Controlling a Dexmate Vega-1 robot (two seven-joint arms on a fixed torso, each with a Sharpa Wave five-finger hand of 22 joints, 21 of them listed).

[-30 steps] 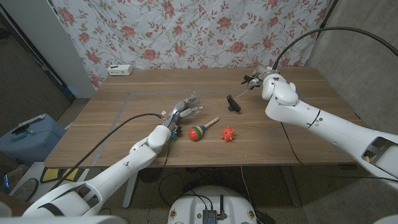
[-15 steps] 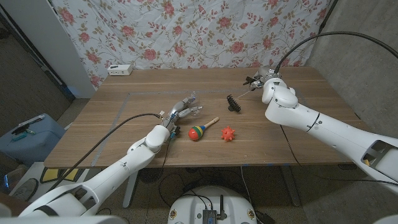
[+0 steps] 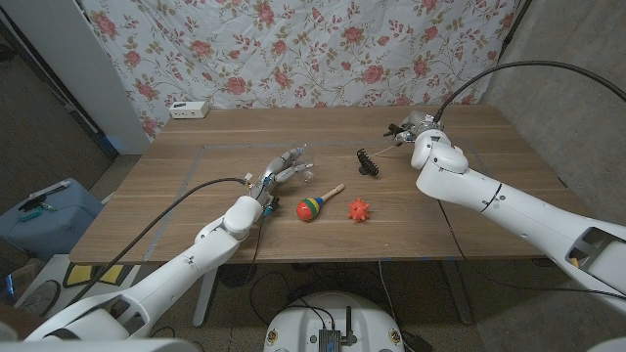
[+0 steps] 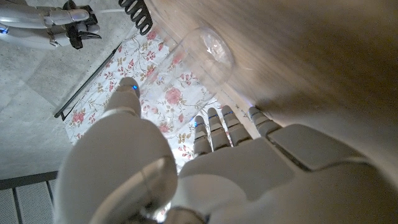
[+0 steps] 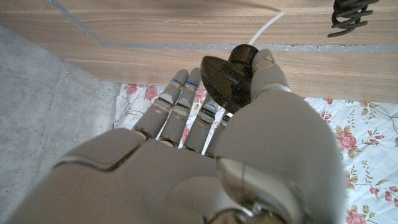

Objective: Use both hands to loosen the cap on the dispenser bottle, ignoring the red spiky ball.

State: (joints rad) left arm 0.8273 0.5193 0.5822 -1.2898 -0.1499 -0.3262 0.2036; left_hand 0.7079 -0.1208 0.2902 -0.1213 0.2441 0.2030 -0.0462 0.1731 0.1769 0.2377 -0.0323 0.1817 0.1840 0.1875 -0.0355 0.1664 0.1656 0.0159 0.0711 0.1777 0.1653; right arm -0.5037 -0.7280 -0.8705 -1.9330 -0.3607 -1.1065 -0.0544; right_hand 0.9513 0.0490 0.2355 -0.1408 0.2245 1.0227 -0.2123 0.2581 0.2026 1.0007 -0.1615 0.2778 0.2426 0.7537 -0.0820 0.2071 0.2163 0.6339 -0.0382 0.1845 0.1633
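Toward the table's (image 3: pixel 176 210) left rear edge: a white power strip (image 3: pixel 189 110), untouched.

Left of centre: left hand (image 3: pixel 282 168), fingers fanned. The wrist view shows a clear bottle (image 4: pixel 199 53) just beyond the fingertips, not gripped, body only, with no cap on it. Over the last second this hand has drifted slightly back and to the left, away from the toys.

Centre, near edge: striped maraca (image 3: pixel 312 207) with a wooden handle. Red spiky ball (image 3: pixel 358 209) just beside it, apart from both hands; neither has shifted.

Centre, farther back: black coiled piece (image 3: pixel 367 161) lying on the wood, unmoved.

Right rear: right hand (image 3: pixel 416 127), pinching the black cap (image 5: pixel 225 81) between thumb and fingers, with a thin white tube (image 5: pixel 267 23) sticking out from it towards the table. This hand has eased a little lower.

Assessment: cap and bottle are well apart, only the cap in hand, and the gap has widened. The loosening looks complete, indeed overshot into full removal. What remains is probably only setting the cap down.
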